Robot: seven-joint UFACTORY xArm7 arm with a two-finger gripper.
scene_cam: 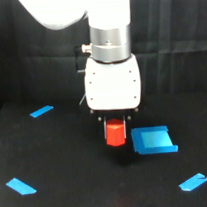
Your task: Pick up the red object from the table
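while the white gripper [114, 125] pinches it, the small matte red-orange hexagonal block [115, 133] hangs between its fingers above the matte black table [70, 164].

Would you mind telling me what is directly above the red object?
The hand sits right over the red object, with the white wrist housing above. The fingers pinch the block's sides.

the matte black table [65, 164] carries three small blue strips [41, 111] [20, 186] [193, 182] and a blue square tray-like piece [153, 140].
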